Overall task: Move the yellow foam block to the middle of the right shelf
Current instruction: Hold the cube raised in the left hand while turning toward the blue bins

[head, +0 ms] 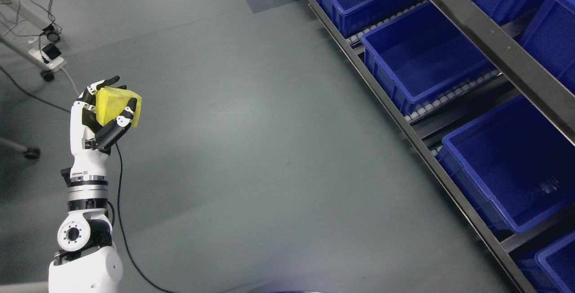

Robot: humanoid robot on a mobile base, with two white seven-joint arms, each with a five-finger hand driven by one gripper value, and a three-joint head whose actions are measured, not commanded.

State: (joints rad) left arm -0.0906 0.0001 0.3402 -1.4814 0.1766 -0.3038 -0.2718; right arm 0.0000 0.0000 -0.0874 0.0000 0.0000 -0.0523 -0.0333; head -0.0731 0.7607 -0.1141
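A yellow foam block is held up at the left of the head view, above the grey floor. My left hand is shut on it, with black-tipped fingers wrapped round it from behind and the thumb across its front. The white left arm rises from the lower left corner. The shelf with blue bins runs along the right side, far from the hand. My right arm does not show.
Several blue bins sit on the shelf's roller rails, among them one at the middle and one lower right. A wheeled stand with a power strip and cables stands at the upper left. Grey floor lies between.
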